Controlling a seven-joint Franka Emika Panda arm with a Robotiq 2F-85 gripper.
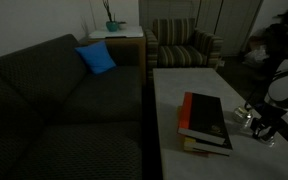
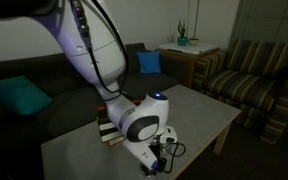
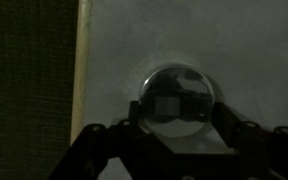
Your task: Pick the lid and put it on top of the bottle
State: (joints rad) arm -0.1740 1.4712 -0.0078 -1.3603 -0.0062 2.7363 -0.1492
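Observation:
In the wrist view a round, pale, glassy lid (image 3: pixel 179 95) lies on the grey table, right between my gripper (image 3: pixel 179 115). The dark fingers (image 3: pixel 132 118) stand close against its left and right edges. The frame is too dim to show whether they press on it. In an exterior view the gripper (image 1: pixel 264 128) hangs low over the table to the right of the books, and a small pale glint beside it looks like the bottle (image 1: pixel 246 114). From the opposite side the arm's white wrist hides most of the gripper (image 2: pixel 162 155).
A stack of books (image 1: pixel 206 120) lies on the pale table (image 1: pixel 184 85) close to the gripper. A dark sofa (image 1: pixel 64 100) with a blue cushion (image 1: pixel 96 58) runs along the table's long side. A striped armchair (image 1: pixel 184 45) stands beyond. The table edge (image 3: pixel 84 70) shows left of the lid.

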